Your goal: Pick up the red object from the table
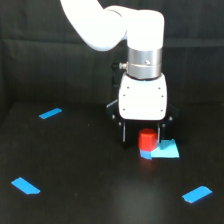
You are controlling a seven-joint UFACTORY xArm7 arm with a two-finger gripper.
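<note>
The red object (147, 140), a short red-orange cylinder, stands on the black table (90, 170), at the right edge of a light-blue square patch (166, 149). My gripper (141, 142) hangs straight down over it, white body above and two black fingers (123, 134) reaching down on either side. The cylinder sits between the fingers, closer to the left one. A gap shows between the right finger and the cylinder, so the jaws stand open around it. The fingertips are near the table surface.
Blue tape strips lie on the table at the back right (50, 113), front right (25, 185) and front left (197, 194). A black curtain (40, 60) hangs behind the table.
</note>
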